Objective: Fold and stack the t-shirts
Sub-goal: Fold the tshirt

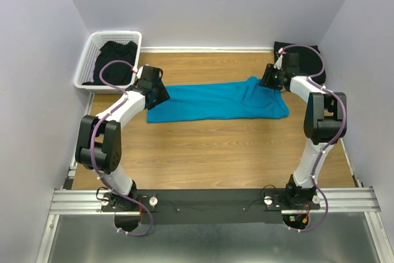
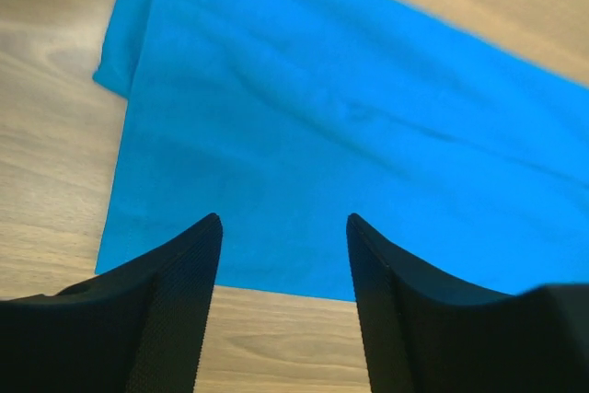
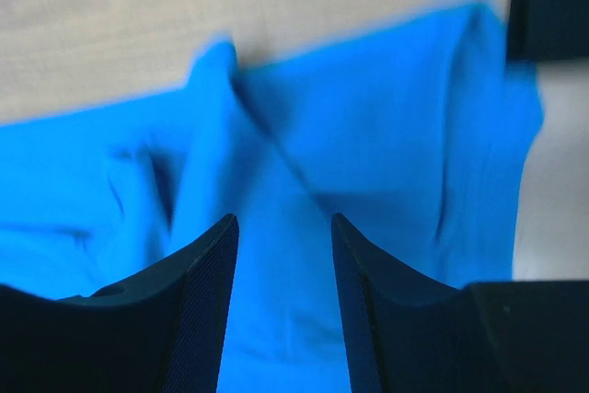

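As seen from above, the teal t-shirt (image 1: 215,103) lies in a long band across the middle of the wooden table (image 1: 215,158), with its right end bunched up. The left gripper (image 1: 159,95) sits over the shirt's left end, and the right gripper (image 1: 272,78) sits over the rumpled right end. One black t-shirt (image 1: 114,60) lies in the white basket (image 1: 98,44) at the far left corner. A second black shirt (image 1: 301,53) lies at the far right corner, behind the right arm.

From the left wrist, the left gripper (image 2: 283,223) has its jaws spread wide with nothing between them. The teal t-shirt (image 2: 322,135) lies flat in two layers ahead, its near edge passing just under the fingertips, with bare table (image 2: 46,135) to the left.

From the right wrist, the right gripper (image 3: 282,220) also stands parted and empty above creased folds of the teal t-shirt (image 3: 368,135). Whether its tips touch the cloth cannot be told. The second black shirt (image 3: 549,6) shows blurred at the upper right.
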